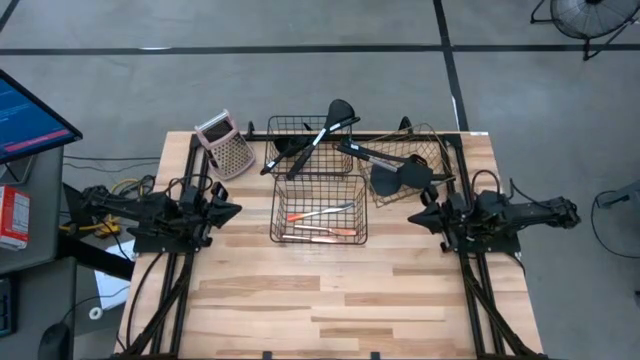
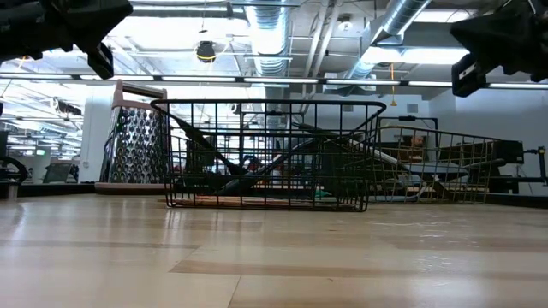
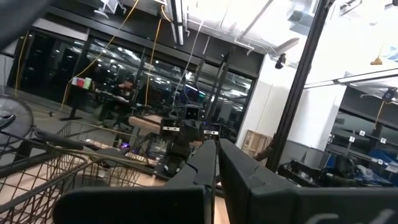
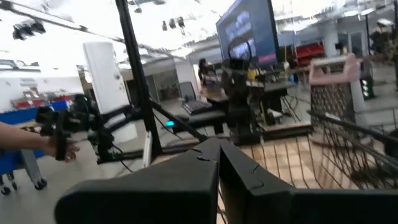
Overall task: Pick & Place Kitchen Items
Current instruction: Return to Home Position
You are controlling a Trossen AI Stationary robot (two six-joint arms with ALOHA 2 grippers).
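Three wire baskets stand at the table's far middle. The near black basket (image 1: 318,208) holds thin orange-handled pieces (image 1: 322,213). The far black basket (image 1: 306,143) holds black ladles and spatulas (image 1: 320,132), their handles leaning on its rim. The copper-coloured basket (image 1: 408,162) at the right holds black utensils (image 1: 392,165). My left gripper (image 1: 232,211) is shut and empty, left of the near basket. My right gripper (image 1: 414,216) is shut and empty, right of it. Both are raised above the table.
A pink-topped metal box grater (image 1: 226,146) stands at the far left, also in the low view (image 2: 135,141). The near half of the wooden table (image 1: 320,300) is bare wood. A monitor (image 1: 25,110) stands off the table's left. A person's hand (image 4: 59,149) shows beyond the table.
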